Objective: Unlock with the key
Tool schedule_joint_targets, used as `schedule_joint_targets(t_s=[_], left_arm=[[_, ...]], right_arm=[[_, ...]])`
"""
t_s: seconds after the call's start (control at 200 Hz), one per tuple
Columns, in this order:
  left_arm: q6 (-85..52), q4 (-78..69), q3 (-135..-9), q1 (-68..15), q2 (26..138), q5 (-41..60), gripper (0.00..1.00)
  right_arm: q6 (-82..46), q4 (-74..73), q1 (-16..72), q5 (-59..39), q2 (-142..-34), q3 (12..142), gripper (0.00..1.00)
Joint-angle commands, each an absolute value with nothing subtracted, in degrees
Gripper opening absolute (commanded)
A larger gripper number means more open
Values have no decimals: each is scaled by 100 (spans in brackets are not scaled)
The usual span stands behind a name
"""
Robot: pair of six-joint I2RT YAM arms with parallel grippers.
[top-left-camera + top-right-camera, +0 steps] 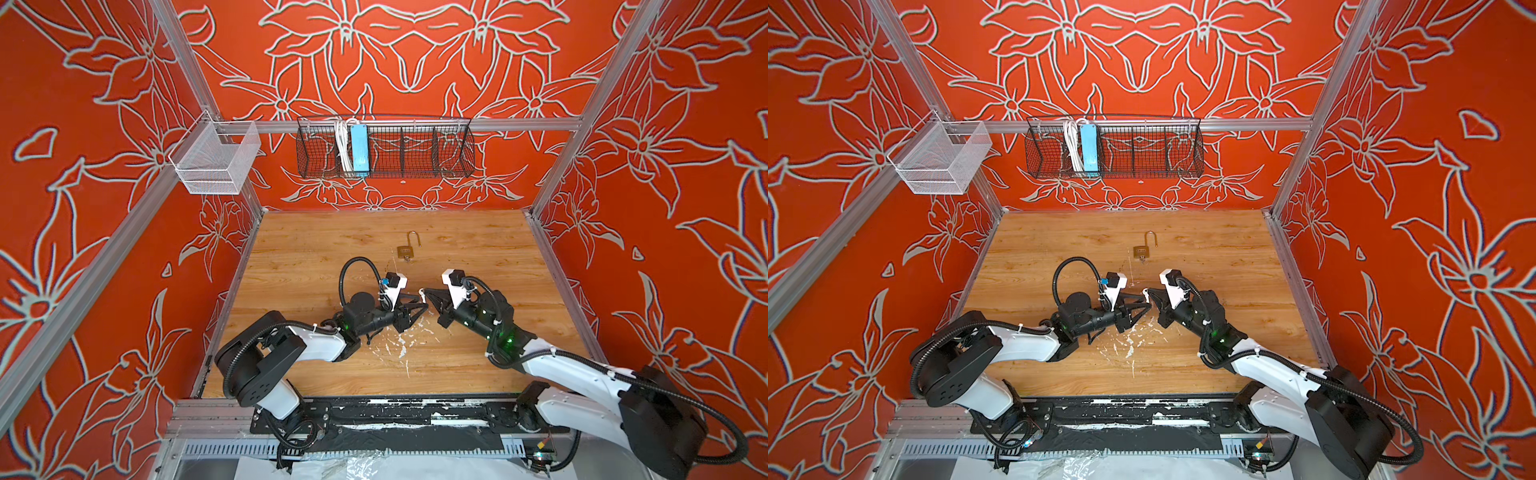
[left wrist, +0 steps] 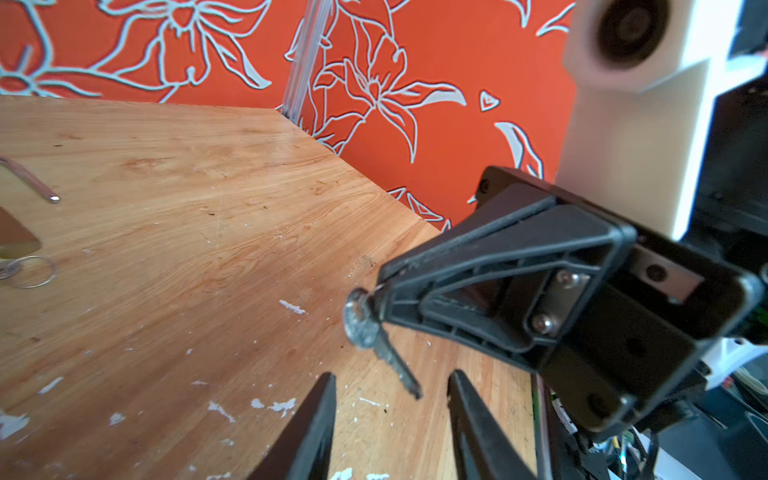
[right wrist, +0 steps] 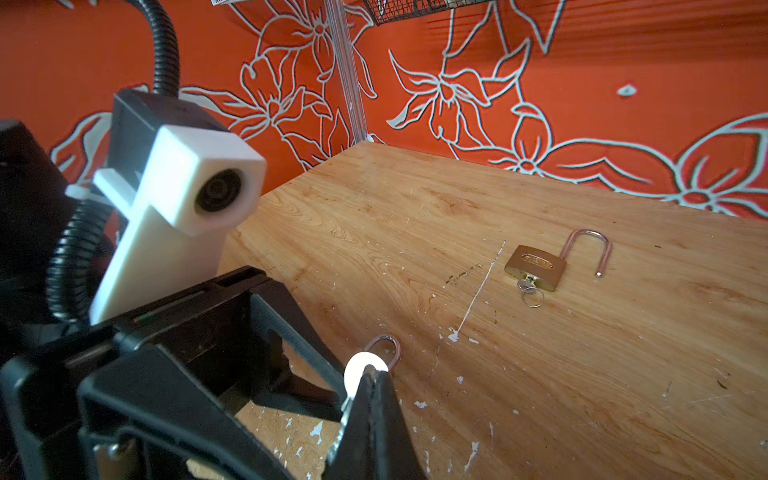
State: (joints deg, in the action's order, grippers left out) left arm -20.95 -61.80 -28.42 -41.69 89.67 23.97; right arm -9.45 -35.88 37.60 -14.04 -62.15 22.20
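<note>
The left gripper (image 2: pixel 392 376) hangs well above the table (image 2: pixel 208 187), jaws partly apart and holding nothing. The blade of a key (image 2: pixel 363 324) points down into the gap between them and seems clear of both fingers. The right gripper (image 2: pixel 380 286) pinches that key by its round head, jaws closed on it.

Farther back, well apart from both grippers, the padlock (image 3: pixel 536 268) lies flat. Its shackle (image 3: pixel 590 249) is swung open, and a second key (image 3: pixel 525 284) sits in the keyhole.

The unlocking itself looks done. The step in hand seems to be a hand-over of the spare key between the 2 grippers. Next, the left jaws would need to close squarely on the blade before the right lets go. A skewed pinch could drop the key.

The padlock has an oval stamp on its face, too small to read. No other writing shows.
</note>
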Motion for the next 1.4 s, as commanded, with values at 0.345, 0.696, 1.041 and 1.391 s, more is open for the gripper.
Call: schedule_joint_targets(t_s=[0.345, 0.696, 1.041, 1.391], left_arm=[[-2487, -7011, -2822, -4184, 9080, 2136, 43], [-2495, -7251, -2773, -4184, 9250, 2167, 30], [-2525, -7282, -2795, -4184, 9347, 2189, 30], [-2364, -7246, -2719, -4159, 9337, 1978, 15]], right_arm=[[-1091, -4052, 3805, -1762, -6508, 2230, 0], [-1081, -4084, 3834, -1749, -6531, 2227, 0], [-1138, -4218, 3876, -1796, -6621, 2224, 0], [-1178, -4351, 3903, -1837, -6504, 2144, 0]])
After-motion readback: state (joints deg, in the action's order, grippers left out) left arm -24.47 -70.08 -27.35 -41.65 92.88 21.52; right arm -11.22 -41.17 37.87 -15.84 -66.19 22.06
